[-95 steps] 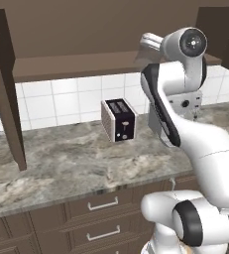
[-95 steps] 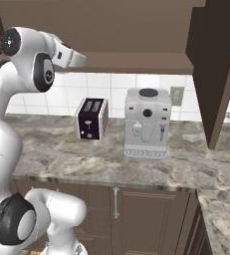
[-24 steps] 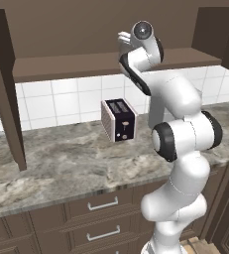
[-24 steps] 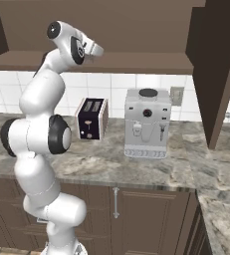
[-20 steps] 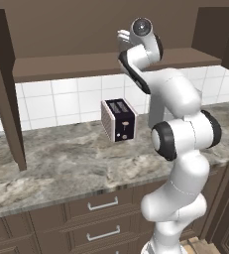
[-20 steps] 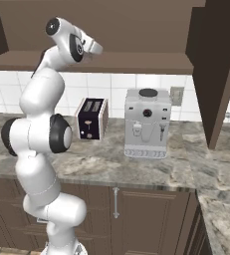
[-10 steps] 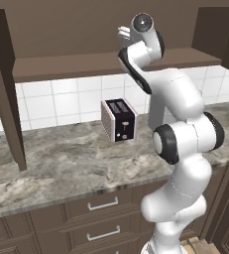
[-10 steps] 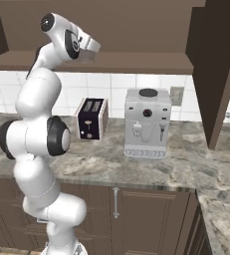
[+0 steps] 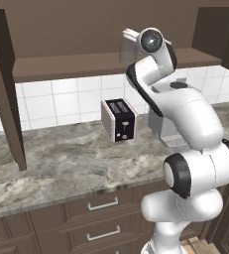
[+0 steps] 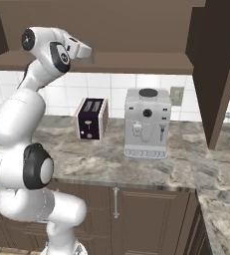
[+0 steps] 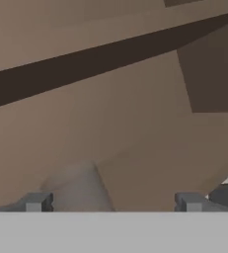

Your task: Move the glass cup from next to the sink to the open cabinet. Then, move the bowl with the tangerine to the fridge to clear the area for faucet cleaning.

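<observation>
The glass cup (image 11: 78, 187) shows as a faint clear shape low in the hand view, between the two fingertips and nearer the left one. It stands on the shelf of the open cabinet (image 9: 71, 67) as a pale patch (image 9: 127, 51) just under the hand. My gripper (image 11: 111, 202) is open, its tips wide apart and off the cup. From the base views the hand (image 9: 128, 35) (image 10: 83, 51) reaches up into the cabinet (image 10: 136, 62). The bowl with the tangerine, the sink and the fridge are out of view.
A dark toaster (image 9: 118, 120) (image 10: 91, 118) and a silver coffee machine (image 10: 147, 123) stand on the marble counter (image 9: 61, 158) below the cabinet. Open cabinet doors (image 9: 7, 89) (image 10: 211, 74) hang down at both sides. Drawers (image 9: 103, 204) run under the counter edge.
The jaws have gone from shut to wide open, letting go of the glass cup on the cabinet shelf. The hand has shifted slightly downward.
</observation>
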